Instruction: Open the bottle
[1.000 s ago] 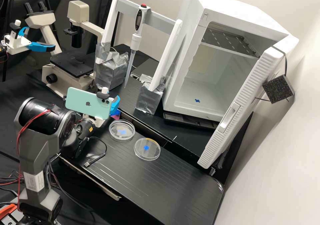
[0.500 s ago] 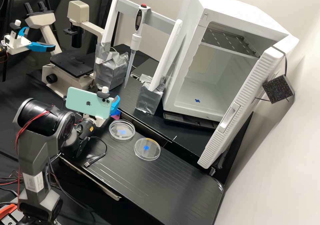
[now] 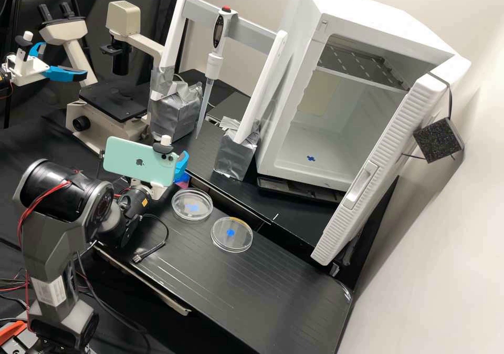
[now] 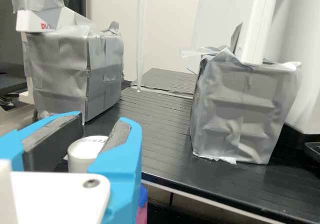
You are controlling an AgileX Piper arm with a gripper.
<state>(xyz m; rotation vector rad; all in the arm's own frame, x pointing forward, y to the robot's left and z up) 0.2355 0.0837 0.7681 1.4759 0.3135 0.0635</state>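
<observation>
Although the jaws stand apart in the wrist view, the gripper (image 4: 102,119) already has the bottle's white cap (image 4: 88,151) in the space between its two blue fingers. Cap and right finger look very close; whether either pad touches it, I cannot tell. The cap's round, flat end faces up, so I take the bottle to be upright, its long axis crossing the fingers. A turn about that upright axis, once both pads press evenly, seems the next need. The cap is smooth-looking and short, with dark print on top. A pink patch (image 4: 142,213) with blue above it sits close beside the right finger, perhaps part of the bottle.

From the high view, blue and pink show just below the gripper, beyond the pale green phone (image 3: 137,164) and near the farther of two clear dishes (image 3: 192,216) on the bench (image 3: 252,291).
</observation>
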